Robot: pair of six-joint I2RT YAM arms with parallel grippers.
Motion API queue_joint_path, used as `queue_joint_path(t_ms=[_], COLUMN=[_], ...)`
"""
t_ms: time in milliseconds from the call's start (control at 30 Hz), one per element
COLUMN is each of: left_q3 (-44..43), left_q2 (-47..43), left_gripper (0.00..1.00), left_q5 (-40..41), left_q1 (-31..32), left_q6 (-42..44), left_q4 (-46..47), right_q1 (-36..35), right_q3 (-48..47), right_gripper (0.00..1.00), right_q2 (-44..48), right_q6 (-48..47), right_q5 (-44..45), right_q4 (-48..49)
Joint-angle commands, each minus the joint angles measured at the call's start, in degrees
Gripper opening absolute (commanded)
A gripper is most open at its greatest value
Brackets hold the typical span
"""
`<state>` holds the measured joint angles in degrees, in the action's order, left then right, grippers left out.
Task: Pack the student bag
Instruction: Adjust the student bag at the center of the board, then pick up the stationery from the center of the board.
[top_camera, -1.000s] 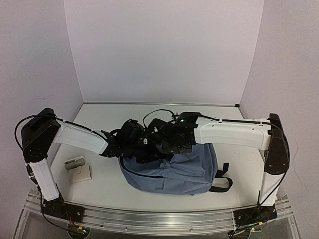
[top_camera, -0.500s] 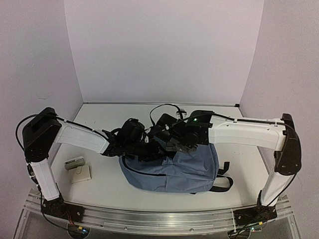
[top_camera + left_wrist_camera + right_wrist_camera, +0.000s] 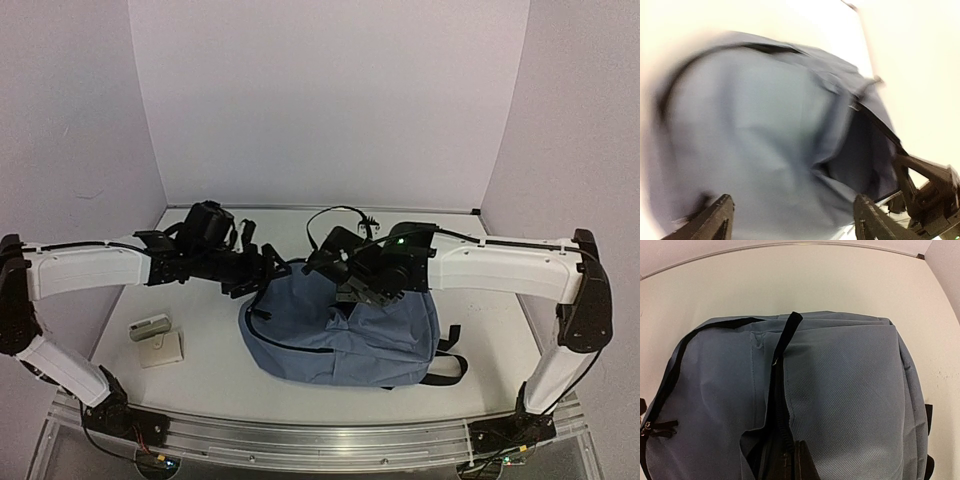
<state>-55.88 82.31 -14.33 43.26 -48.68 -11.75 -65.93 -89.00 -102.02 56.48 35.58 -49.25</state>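
We see the student bag (image 3: 345, 338) lying flat on the table (image 3: 205, 375), near the front edge and a little right of centre, with its black straps (image 3: 452, 366) trailing off to the right. The left arm reaches in from the left side, its white forearm held nearly level above the table and its dark wrist angled down toward the upper left corner of the bag. The left gripper (image 3: 267, 271) hangs just beside that corner, and its blurred wrist view shows the fingers (image 3: 717, 220) spread well apart with nothing between them. The right arm rises from its base to a high elbow, then stretches left with a long, level forearm, its wrist tipped down over the top of the bag. The right gripper (image 3: 792, 456) has its fingers pressed together on the fabric edge beside the black zipper (image 3: 776, 407), where the dark lining shows. Two small pale items (image 3: 155, 338) lie on the table left of the bag, well apart from both grippers.
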Motion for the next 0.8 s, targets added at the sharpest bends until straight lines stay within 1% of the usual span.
queue_joint_path(t_ms=[0,133,200,267,333,433,567,667,767], left_q3=[4.3,5.6,6.3,8.4,11.6,16.3,20.7,22.5,24.1], left_q2=[-5.1,-6.6,-7.2,-8.6,-10.9,-14.7,-20.4,-22.6,-20.9], left_gripper=[0.87,0.9,0.92,0.93,0.95,0.99,1.0,1.0,1.0], left_q5=[2.8,3.3,6.1,9.1,10.4,9.6,11.3,12.1,10.1], left_q1=[-8.6,-15.4,-18.7,-21.7,-25.5,-32.0,-35.6,-38.0,-41.8], left_q6=[-0.4,1.3,-0.4,-2.5,-4.1,-9.0,-15.1,-16.5,-15.3], left_q4=[-11.6,-18.0,-23.4,-25.4,-25.8,-24.7,-23.9,-22.8,-20.4], right_q1=[0.0,0.0,0.0,0.0,0.0,0.0,0.0,0.0,0.0], right_q3=[0.3,1.1,1.6,2.1,2.6,3.2,4.0,4.8,5.3], right_gripper=[0.0,0.0,0.0,0.0,0.0,0.0,0.0,0.0,0.0], right_q2=[5.1,5.4,5.8,6.2,6.5,6.9,7.5,8.0,8.3], right_q6=[-1.2,-1.6,-1.9,-2.1,-2.4,-2.7,-2.9,-2.9,-3.0], right_q5=[4.7,4.1,3.8,3.6,3.5,3.1,2.8,2.6,2.0], right_q4=[3.5,5.1,6.0,6.8,7.5,8.3,8.9,9.6,10.4])
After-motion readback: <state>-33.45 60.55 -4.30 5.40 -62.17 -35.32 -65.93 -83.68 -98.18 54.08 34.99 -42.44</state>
